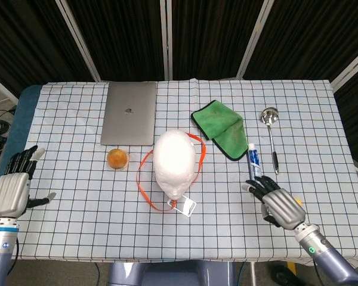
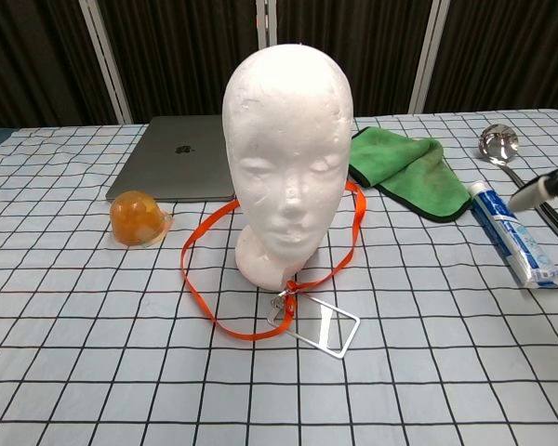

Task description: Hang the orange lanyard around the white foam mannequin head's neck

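Note:
The white foam mannequin head stands upright mid-table. The orange lanyard loops around its neck and lies on the cloth, its clear badge holder in front of the base. My left hand hovers at the table's left edge, fingers spread, holding nothing. My right hand is low at the front right, fingers apart and empty; only a fingertip of it shows in the chest view.
A grey laptop lies closed at the back. An orange jelly cup sits left of the head. A green cloth, a toothpaste tube and a metal ladle lie to the right.

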{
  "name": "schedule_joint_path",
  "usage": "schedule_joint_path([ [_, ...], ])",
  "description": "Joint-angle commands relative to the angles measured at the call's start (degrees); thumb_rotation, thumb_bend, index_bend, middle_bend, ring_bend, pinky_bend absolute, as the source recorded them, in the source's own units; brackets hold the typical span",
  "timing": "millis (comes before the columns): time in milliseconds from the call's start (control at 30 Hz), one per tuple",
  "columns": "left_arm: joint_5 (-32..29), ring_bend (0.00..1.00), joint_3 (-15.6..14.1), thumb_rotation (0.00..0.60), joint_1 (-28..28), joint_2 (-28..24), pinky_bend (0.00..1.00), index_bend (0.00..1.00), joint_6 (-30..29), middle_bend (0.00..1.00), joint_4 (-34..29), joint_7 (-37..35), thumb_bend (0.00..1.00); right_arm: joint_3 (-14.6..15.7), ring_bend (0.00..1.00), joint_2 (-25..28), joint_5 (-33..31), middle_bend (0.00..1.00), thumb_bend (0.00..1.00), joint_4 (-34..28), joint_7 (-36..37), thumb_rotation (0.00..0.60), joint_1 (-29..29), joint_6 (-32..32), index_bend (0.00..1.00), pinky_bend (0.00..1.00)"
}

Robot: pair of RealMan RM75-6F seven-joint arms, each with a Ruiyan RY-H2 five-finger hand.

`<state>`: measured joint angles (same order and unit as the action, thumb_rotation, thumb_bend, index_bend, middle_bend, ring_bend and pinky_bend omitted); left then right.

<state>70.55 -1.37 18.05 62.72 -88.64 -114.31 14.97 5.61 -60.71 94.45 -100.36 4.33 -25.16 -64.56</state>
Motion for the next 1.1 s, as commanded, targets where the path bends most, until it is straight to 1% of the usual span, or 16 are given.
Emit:
schedule_joint_path([
  [33, 1.1, 0.0, -0.3, 0.6, -0.9, 0.7, 0.0, 0.0, -0.5, 0.0, 0.6, 0.4, 0.05, 1.9, 0.0, -4.0, 4.1, 0.11, 1.0, 2.1, -0.8, 0.6, -0.8, 1.9, 0.2, 0.0],
  [100, 1.6, 0.0, 0.0, 0.6, -1.3, 0.9, 0.0, 0.0, -0.6, 0.0, 1.0, 0.6, 0.05, 2.2, 0.0, -5.8, 5.9, 0.11, 1.0, 2.2, -1.1, 0.6, -2.1, 3.8, 0.21, 0.0],
  [200, 2.4, 0.0, 0.3, 0.6, -1.6, 1.1, 0.0, 0.0, 0.0, 0.0, 1.6, 0.5, 0.05, 1.9, 0.0, -9.0, 7.4, 0.1, 1.0, 2.7, -2.6, 0.6, -3.9, 6.3, 0.21, 0.0],
  [333, 2.4, 0.0, 0.9, 0.6, -1.8, 1.3, 0.0, 0.0, 0.9, 0.0, 2.3, 0.6, 0.05, 0.4, 0.0, -13.0, 6.9, 0.04, 1.0, 3.3, -4.8, 0.6, -6.1, 9.6, 0.17, 0.01],
  [433, 2.3, 0.0, 1.3, 0.6, -2.0, 1.3, 0.0, 0.0, 1.5, 0.0, 2.5, 0.5, 0.05, -1.4, 0.0, -15.8, 5.0, 0.03, 1.0, 3.6, -7.9, 0.6, -7.6, 12.1, 0.13, 0.01],
  [567, 2.3, 0.0, 1.9, 0.6, -2.2, 1.4, 0.0, 0.0, 2.3, 0.0, 2.9, 0.3, 0.05, -4.0, 0.0, -18.9, 0.4, 0.07, 1.0, 3.4, -12.3, 0.6, -9.2, 15.9, 0.13, 0.01],
  [667, 2.3, 0.0, 2.2, 0.6, -2.4, 1.5, 0.0, 0.0, 2.9, 0.0, 3.1, 0.3, 0.05, -5.0, 0.0, -20.5, -2.4, 0.09, 1.0, 3.3, -14.7, 0.6, -9.6, 17.0, 0.13, 0.02],
  [1100, 2.6, 0.0, 3.5, 0.6, -3.4, 1.3, 0.0, 0.0, 3.4, 0.0, 2.6, 0.7, 0.05, -5.0, 0.01, -25.5, -9.3, 0.11, 1.0, 4.2, -22.8, 0.6, -10.6, 20.0, 0.13, 0.04],
])
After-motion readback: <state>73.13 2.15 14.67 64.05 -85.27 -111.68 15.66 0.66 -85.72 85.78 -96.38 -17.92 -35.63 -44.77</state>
